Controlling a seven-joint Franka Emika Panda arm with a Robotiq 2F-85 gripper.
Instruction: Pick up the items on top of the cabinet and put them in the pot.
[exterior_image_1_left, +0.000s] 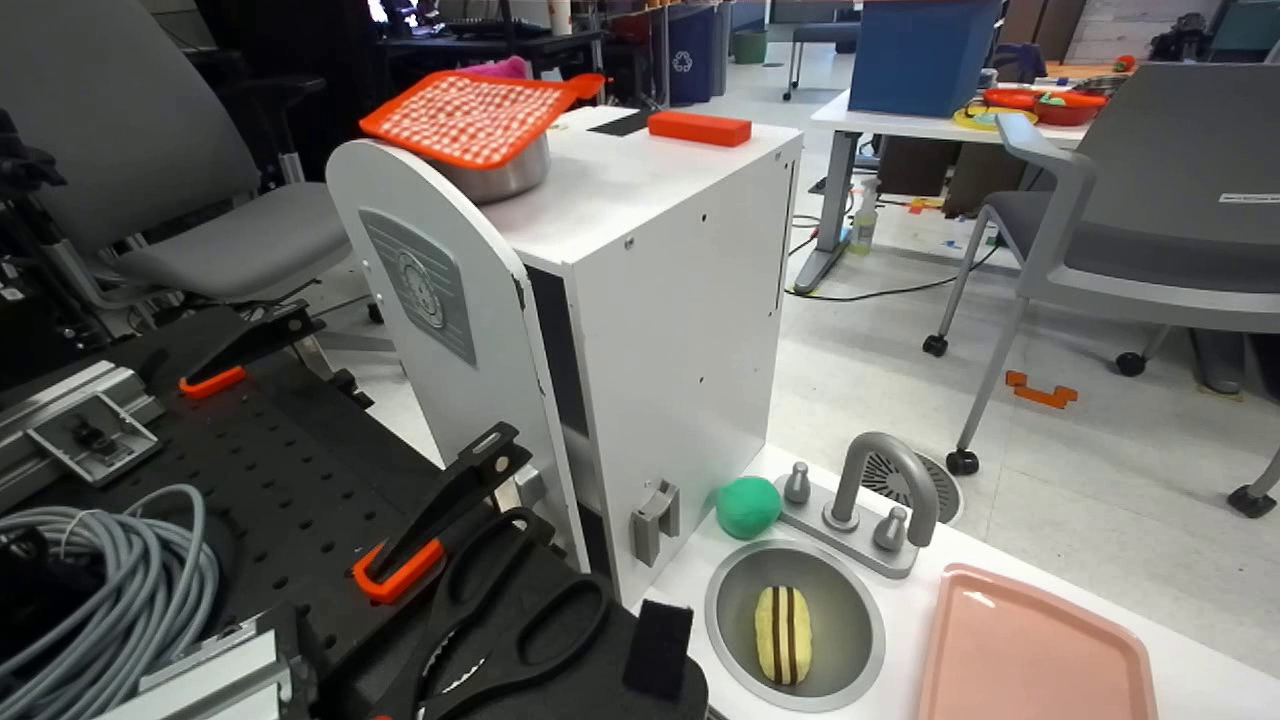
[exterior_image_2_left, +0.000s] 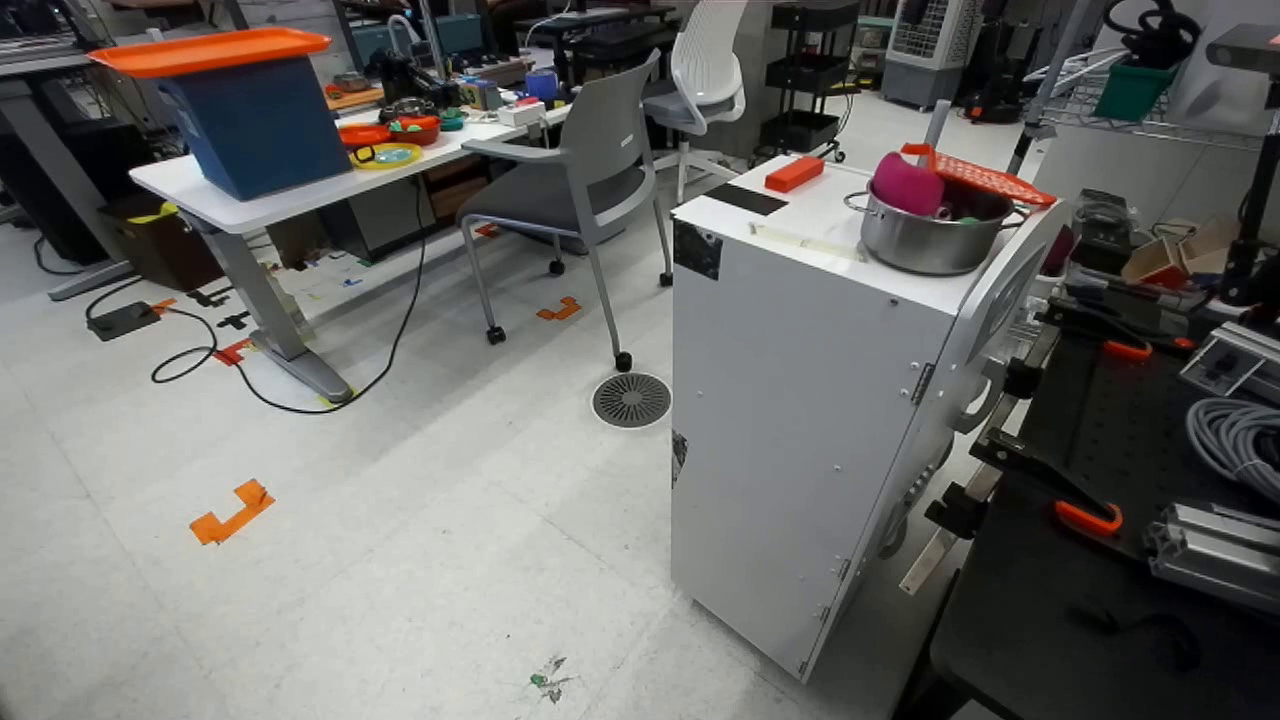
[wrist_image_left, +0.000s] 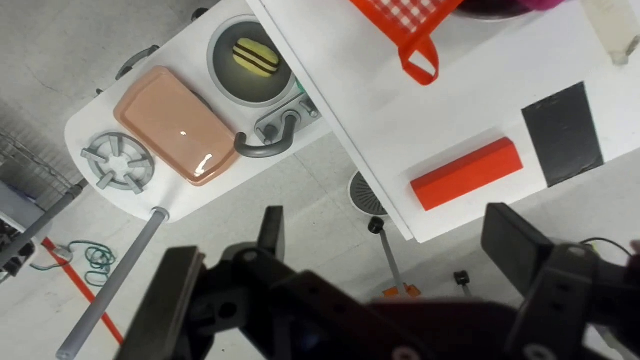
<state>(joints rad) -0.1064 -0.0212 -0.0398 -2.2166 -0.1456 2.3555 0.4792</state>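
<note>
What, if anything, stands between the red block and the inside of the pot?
On the cabinet top, nothing visible between the red block and the pot. But a checkered pot holder lies over part of the pot's opening, and a pink item sticks above its rim.

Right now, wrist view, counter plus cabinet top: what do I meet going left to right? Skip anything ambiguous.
Stove burner, pink tray, striped yellow toy, red block, black patch.

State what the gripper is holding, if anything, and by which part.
Nothing is held: the gripper is open in the wrist view, and the red block lies on the cabinet.
</note>
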